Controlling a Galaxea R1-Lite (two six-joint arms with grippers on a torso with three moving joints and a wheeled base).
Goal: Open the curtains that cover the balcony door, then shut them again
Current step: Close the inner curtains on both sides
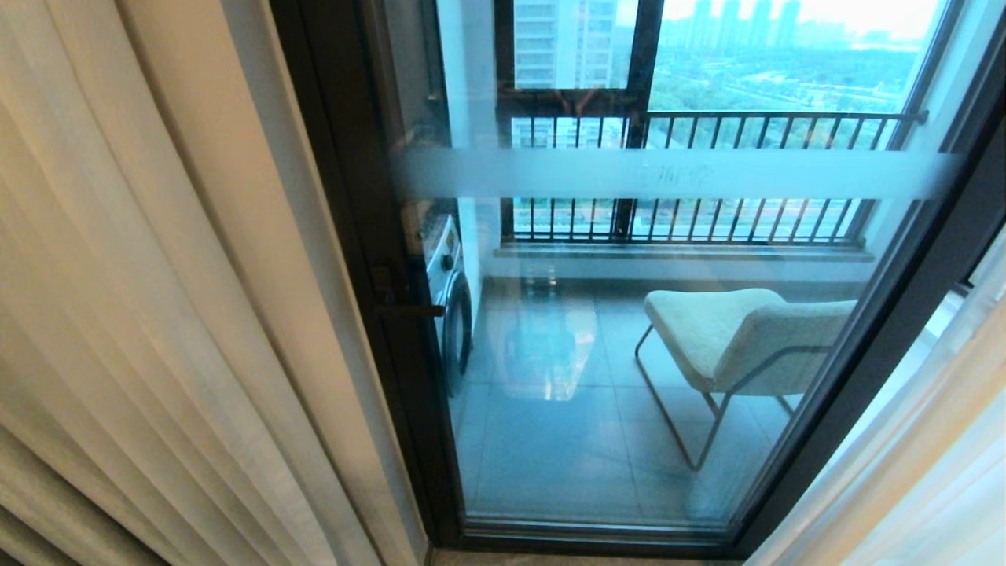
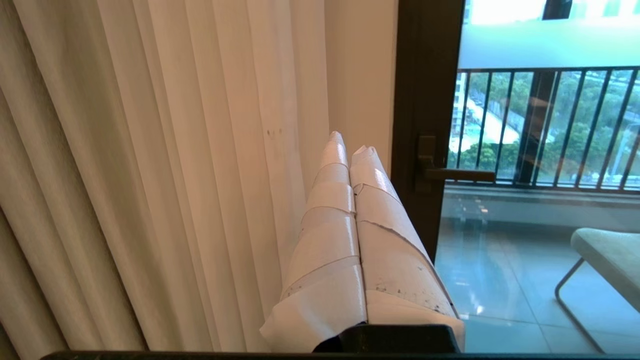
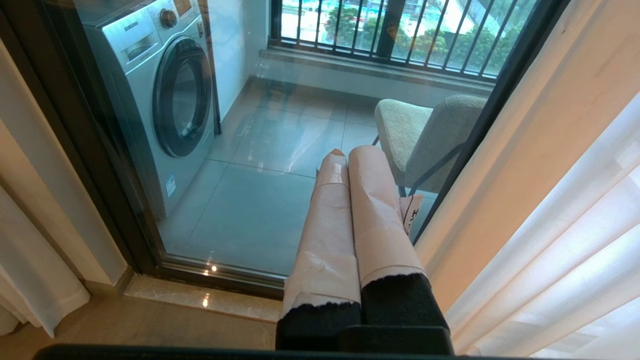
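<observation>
Both the left gripper (image 2: 348, 142) and right gripper (image 3: 350, 155) were closed and empty; the curtains (image 1: 157, 314) hung parted beside the bare balcony door (image 1: 629, 354). Closed fingers would likely slide off the pleats.

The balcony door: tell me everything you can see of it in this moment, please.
The balcony door is a tall clear glass panel in a dark brown-black metal frame, standing shut. A frosted white band runs level across the glass. A slim dark handle juts from the left frame member. The curtains are drawn aside, cream pleats hanging beside the left frame and sheer white at the right, leaving the glass uncovered. Neither gripper touches it. Through it show a chair, a washing machine and railing.
</observation>
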